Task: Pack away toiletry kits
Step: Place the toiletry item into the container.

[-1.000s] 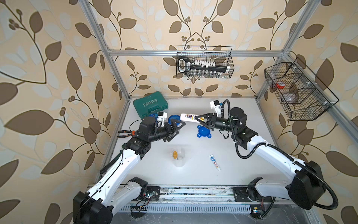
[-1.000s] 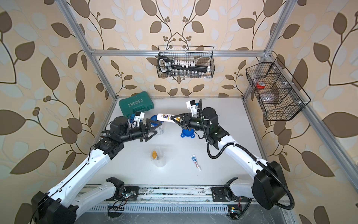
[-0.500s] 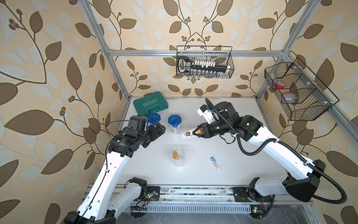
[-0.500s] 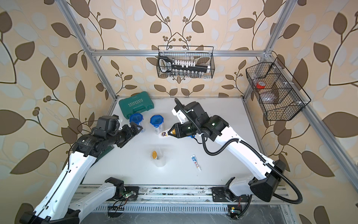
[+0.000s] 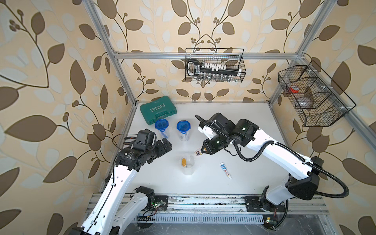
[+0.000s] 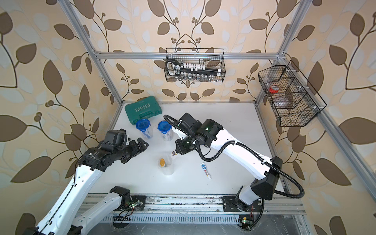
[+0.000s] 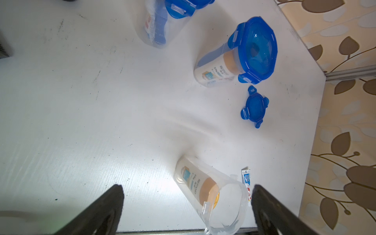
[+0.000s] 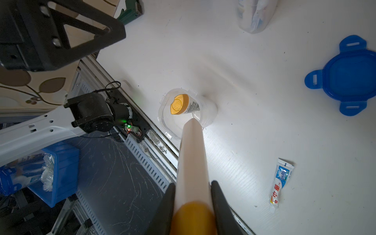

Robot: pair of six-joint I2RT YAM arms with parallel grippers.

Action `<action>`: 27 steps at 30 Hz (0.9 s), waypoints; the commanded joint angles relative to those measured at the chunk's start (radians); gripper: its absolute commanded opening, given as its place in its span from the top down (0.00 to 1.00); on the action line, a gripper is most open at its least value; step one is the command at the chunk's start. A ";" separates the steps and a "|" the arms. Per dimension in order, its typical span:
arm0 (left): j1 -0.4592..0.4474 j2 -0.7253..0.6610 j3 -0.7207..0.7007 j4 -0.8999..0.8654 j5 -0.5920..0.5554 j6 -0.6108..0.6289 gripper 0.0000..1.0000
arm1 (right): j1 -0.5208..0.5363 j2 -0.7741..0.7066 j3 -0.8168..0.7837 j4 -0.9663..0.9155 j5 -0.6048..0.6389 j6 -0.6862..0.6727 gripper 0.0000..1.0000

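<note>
Inside the right hand (image 8: 192,183), pinched tight: white bottle (image 8: 192,154), not yet in. Just ahead of that hand, open jar (image 5: 188,172) with another bottle (image 8: 179,103) inside. Farther off, two jars (image 5: 162,124) (image 5: 183,126) full and lidded; toothpaste tube (image 8: 279,183) and loose lid (image 8: 348,75) left to pack. Wide and empty, left hand (image 5: 167,144). Held bottle slanted: cap in hand, bottom toward jar mouth.

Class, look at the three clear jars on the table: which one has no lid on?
The open jar nearest the front rail, with a gold-capped bottle inside; the other two jars wear blue lids.
</note>
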 commanded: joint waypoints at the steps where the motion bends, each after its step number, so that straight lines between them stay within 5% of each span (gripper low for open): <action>1: 0.003 -0.011 -0.021 0.034 0.047 0.039 0.01 | 0.023 0.013 0.014 -0.024 0.030 0.002 1.00; 27: 0.003 0.020 -0.063 0.023 0.078 0.067 0.01 | 0.084 0.223 0.206 -0.061 0.080 0.000 1.00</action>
